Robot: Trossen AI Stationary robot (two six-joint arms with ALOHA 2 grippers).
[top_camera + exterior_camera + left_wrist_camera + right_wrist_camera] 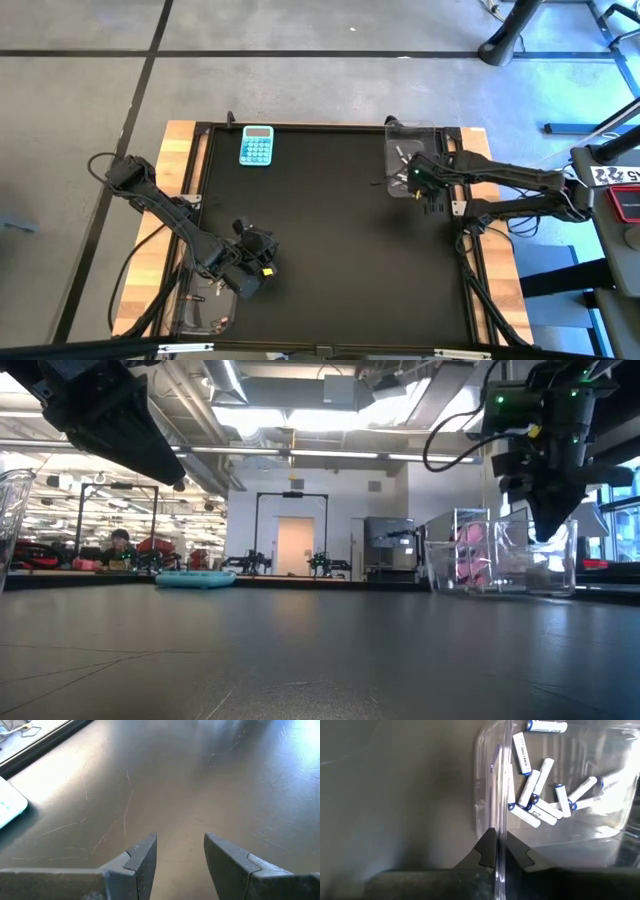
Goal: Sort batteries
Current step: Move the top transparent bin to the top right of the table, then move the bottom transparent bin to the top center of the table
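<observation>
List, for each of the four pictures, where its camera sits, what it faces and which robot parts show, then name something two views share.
High view: overhead, facing down on the table; both arms show.
Low view: table height, facing the room; the right gripper hangs over the clear bin.
Left wrist view: on the left arm, facing bare mat; left gripper open.
Right wrist view: facing white batteries; right gripper shut on the bin's wall.
Shared: the calculator, high and left wrist views.

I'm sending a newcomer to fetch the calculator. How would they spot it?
Look at the black mat on the table. Along its far edge, toward the left arm's side, lies the calculator. It is flat and light blue, unlike the clear bin at the right.
</observation>
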